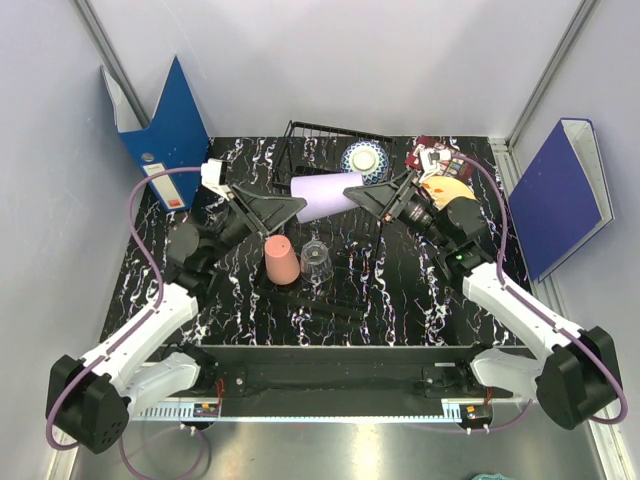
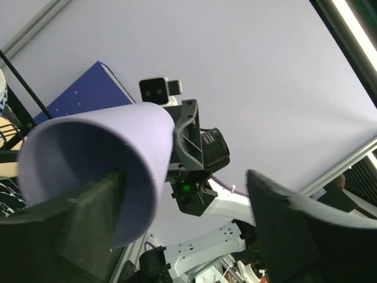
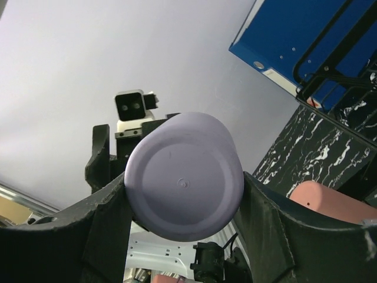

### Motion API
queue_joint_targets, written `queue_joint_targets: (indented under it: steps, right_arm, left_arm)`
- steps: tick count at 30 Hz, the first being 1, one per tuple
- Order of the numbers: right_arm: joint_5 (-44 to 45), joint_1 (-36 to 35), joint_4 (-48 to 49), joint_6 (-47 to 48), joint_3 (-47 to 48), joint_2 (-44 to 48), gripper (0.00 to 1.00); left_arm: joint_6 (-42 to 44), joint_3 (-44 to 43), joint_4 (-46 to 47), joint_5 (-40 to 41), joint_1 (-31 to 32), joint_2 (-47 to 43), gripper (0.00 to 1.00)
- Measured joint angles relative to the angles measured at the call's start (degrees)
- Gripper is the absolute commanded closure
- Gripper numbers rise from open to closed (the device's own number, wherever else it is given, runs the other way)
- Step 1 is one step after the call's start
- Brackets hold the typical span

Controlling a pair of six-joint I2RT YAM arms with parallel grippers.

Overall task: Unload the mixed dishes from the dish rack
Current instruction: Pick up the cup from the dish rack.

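Note:
The lavender cup (image 1: 325, 195) hangs on its side above the table between both grippers. My right gripper (image 1: 368, 197) is shut on its base end, which fills the right wrist view (image 3: 184, 177) between both fingers. My left gripper (image 1: 292, 208) is open at the cup's mouth (image 2: 88, 153), with one finger inside the rim and the other well clear. The salmon-pink cup (image 1: 280, 260) stands upside down on the dish rack beside the clear glass cup (image 1: 316, 260). The blue-and-white bowl (image 1: 364, 159) sits in the black wire dish rack (image 1: 305, 140). The cream orange-patterned plate (image 1: 450, 189) lies under my right arm. No white plate shows.
A blue binder (image 1: 165, 125) leans at the back left and another (image 1: 565, 195) at the right wall. The dark red palette (image 1: 437, 156) lies at the back right. The tabletop (image 1: 400, 300) is black marble-patterned.

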State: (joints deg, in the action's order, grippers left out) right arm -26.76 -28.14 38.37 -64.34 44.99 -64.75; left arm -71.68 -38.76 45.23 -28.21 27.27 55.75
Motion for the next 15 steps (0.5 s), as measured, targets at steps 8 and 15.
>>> queue_joint_targets:
  steps: [8,15]
  right_arm:
    - [-1.57,-0.48,0.35,-1.11,0.66,-1.95,0.94]
    - [-0.04,-1.46,-9.51,2.32,0.98,3.30,0.27]
  left_arm:
    - [3.17,-1.22,-6.16,-0.48,1.11,1.09,1.00]
    - [13.77,-11.15,-31.76,2.64,2.89,-4.33,1.00]
